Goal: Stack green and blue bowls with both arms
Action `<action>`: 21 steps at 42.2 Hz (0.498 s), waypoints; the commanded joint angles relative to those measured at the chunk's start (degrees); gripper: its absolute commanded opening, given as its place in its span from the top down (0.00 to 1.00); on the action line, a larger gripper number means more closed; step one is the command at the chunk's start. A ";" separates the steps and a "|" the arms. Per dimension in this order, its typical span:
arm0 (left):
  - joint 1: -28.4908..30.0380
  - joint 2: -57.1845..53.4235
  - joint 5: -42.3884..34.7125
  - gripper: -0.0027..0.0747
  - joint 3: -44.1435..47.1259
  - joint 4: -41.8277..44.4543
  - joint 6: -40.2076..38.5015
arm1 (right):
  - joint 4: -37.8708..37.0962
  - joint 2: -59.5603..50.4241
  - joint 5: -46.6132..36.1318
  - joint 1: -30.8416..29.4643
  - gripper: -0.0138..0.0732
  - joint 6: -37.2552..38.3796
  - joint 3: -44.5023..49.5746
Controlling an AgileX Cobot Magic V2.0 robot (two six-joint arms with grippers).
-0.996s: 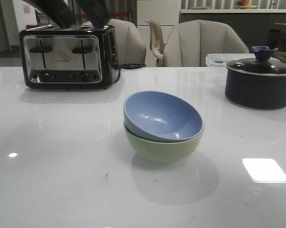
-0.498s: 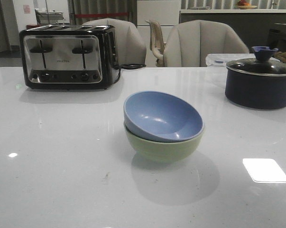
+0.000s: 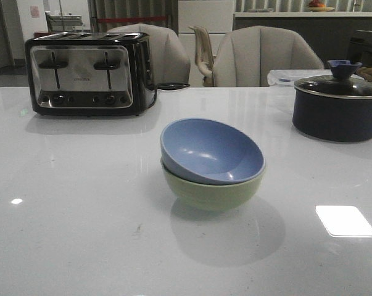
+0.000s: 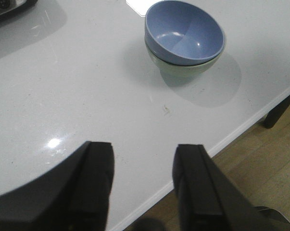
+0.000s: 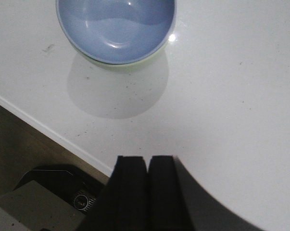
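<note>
The dusty blue bowl (image 3: 211, 151) sits tilted inside the pale green bowl (image 3: 211, 192) at the middle of the white table. Both show in the left wrist view, the blue bowl (image 4: 185, 31) over the green bowl (image 4: 185, 70), and in the right wrist view, the blue bowl (image 5: 115, 26) with a sliver of the green bowl (image 5: 123, 65) beneath. My left gripper (image 4: 144, 154) is open and empty, back over the table's front edge, well apart from the bowls. My right gripper (image 5: 147, 161) is shut and empty, also near the front edge. Neither arm shows in the front view.
A black and steel toaster (image 3: 87, 74) stands at the back left. A dark lidded pot (image 3: 337, 105) stands at the back right, with a clear container (image 3: 281, 76) behind it. Chairs (image 3: 260, 55) stand beyond the table. The table's front edge (image 4: 241, 130) drops to a wooden floor.
A dark arm that showed above the toaster a second ago has left the front view. The stacked bowls have not moved.
</note>
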 commanded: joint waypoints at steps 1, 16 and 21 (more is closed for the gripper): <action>-0.20 0.03 -4.68 0.68 -1.61 -0.26 0.02 | -0.07 -0.55 -2.88 0.07 0.79 -0.66 -1.53; -0.20 0.03 -4.68 0.84 -1.61 -0.26 0.02 | -0.07 -0.55 -2.88 0.07 0.79 -0.66 -1.53; -0.20 0.03 -4.68 0.84 -1.61 -0.26 0.02 | -0.07 -0.55 -2.88 0.07 0.79 -0.66 -1.53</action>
